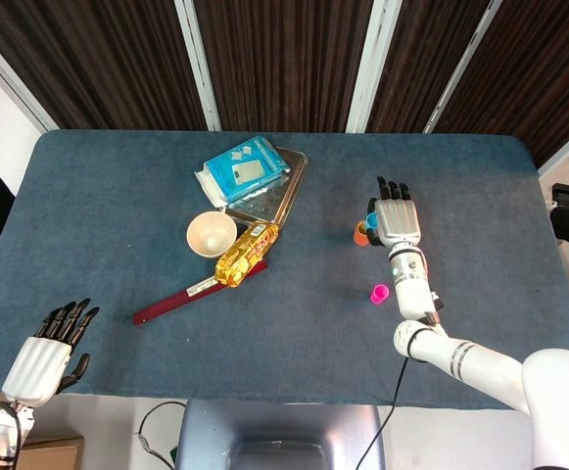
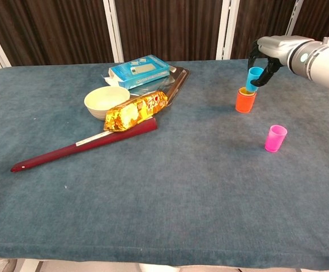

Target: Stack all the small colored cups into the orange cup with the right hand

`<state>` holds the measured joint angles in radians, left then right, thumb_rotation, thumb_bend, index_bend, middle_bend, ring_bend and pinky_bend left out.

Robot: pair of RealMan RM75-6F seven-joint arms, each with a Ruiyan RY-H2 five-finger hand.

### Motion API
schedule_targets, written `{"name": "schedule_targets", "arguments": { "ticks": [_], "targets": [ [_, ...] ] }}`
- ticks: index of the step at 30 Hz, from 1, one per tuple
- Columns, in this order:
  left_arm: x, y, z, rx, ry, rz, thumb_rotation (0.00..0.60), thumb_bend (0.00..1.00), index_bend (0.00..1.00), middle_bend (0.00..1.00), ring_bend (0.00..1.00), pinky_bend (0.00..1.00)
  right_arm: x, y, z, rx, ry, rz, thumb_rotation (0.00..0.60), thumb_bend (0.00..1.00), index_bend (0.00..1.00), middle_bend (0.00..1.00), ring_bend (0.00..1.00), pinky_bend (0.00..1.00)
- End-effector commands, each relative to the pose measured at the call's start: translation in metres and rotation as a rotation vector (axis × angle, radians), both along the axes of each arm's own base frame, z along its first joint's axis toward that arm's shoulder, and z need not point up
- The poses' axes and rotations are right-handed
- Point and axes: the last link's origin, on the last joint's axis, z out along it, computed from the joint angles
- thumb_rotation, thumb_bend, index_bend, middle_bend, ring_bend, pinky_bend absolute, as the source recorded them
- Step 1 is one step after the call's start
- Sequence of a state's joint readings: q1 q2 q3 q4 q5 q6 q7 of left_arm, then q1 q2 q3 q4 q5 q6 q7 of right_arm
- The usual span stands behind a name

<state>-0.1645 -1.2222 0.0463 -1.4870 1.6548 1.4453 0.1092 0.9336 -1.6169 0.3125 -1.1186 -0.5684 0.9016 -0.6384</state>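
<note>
The orange cup (image 2: 244, 101) stands on the table right of the middle, a yellow cup nested in it with only the rim (image 2: 246, 90) showing. My right hand (image 2: 264, 55) holds a blue cup (image 2: 253, 79) tilted, its base just over the orange cup's mouth. In the head view the right hand (image 1: 398, 219) covers part of the blue cup (image 1: 371, 207), and the orange cup (image 1: 361, 233) shows beside it. A pink cup (image 2: 275, 138) stands alone nearer the front, also the pink cup (image 1: 379, 293) in the head view. My left hand (image 1: 44, 355) hangs open off the table's front left edge.
At centre left lie a cream bowl (image 2: 106, 101), a gold snack packet (image 2: 136, 110), a dark red stick (image 2: 79, 144), and a blue box (image 2: 138, 71) on a metal tray (image 2: 177, 81). The blue cloth table (image 2: 153, 192) stretches across the front.
</note>
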Motion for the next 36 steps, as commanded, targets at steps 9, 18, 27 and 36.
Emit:
{"name": "schedule_targets", "arguments": {
  "ticks": [9, 18, 27, 36],
  "targets": [
    [-0.001, 0.001, 0.000, -0.001, 0.000, 0.005, 0.600, 0.45, 0.00, 0.00, 0.02, 0.13, -0.003, 0.000, -0.007, 0.024, -0.005, -0.005, 0.600, 0.48, 0.42, 0.01, 0.00, 0.00],
    [0.000, 0.001, 0.001, 0.002, -0.003, 0.003, 0.600, 0.45, 0.00, 0.00, 0.02, 0.13, 0.001, 0.015, 0.000, 0.048, -0.015, 0.046, 0.600, 0.48, 0.24, 0.00, 0.00, 0.00],
    [0.001, -0.001, 0.000, -0.003, -0.002, -0.005, 0.600, 0.45, 0.00, 0.00, 0.02, 0.13, -0.005, 0.125, 0.027, 0.254, -0.035, 0.238, 0.600, 0.48, 0.23, 0.00, 0.00, 0.00],
    [0.004, -0.005, -0.002, -0.012, -0.004, -0.023, 0.600, 0.45, 0.00, 0.00, 0.02, 0.13, -0.045, 0.153, 0.031, 0.311, 0.049, 0.207, 0.600, 0.48, 0.27, 0.00, 0.00, 0.00]
  ]
}}
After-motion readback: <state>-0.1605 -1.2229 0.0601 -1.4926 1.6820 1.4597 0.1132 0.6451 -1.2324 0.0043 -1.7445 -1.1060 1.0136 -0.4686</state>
